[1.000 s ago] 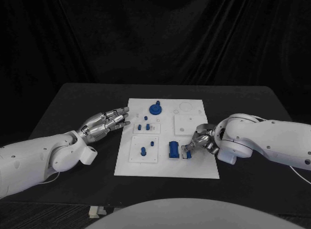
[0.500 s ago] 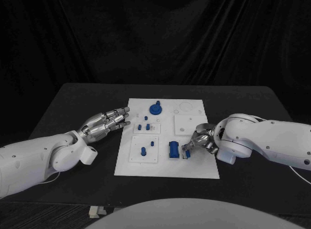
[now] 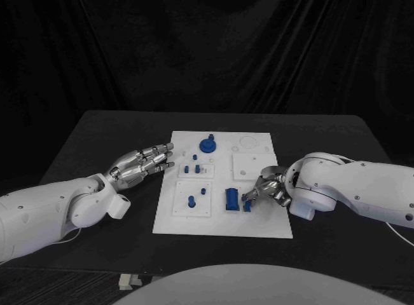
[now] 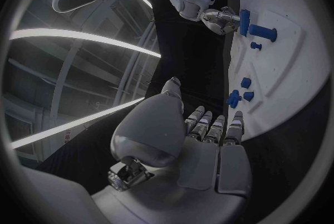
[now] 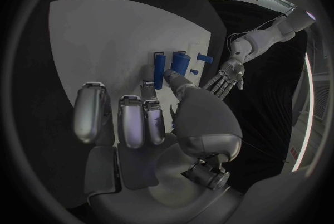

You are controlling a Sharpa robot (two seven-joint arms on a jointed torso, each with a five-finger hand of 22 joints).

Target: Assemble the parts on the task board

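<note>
The white task board [image 3: 266, 225] lies in the middle of the black table. On it a blue knobbed part [image 3: 207, 144] stands at the far end, small blue pegs [image 3: 191, 169] sit left of centre, and a blue block [image 3: 231, 198] stands near the front. My right hand [image 3: 267, 189] is at the board's right side and pinches a slim blue part [image 5: 159, 69] between thumb and a finger, right beside the block [image 5: 181, 62]. My left hand [image 3: 140, 164] hovers at the board's left edge with fingers spread and nothing in it.
More blue pegs [image 3: 190, 201] stand in a raised white plate [image 3: 181, 210] at the board's front left. Another raised white plate [image 3: 252, 162] sits behind my right hand. Bare black table [image 3: 335, 136] surrounds the board.
</note>
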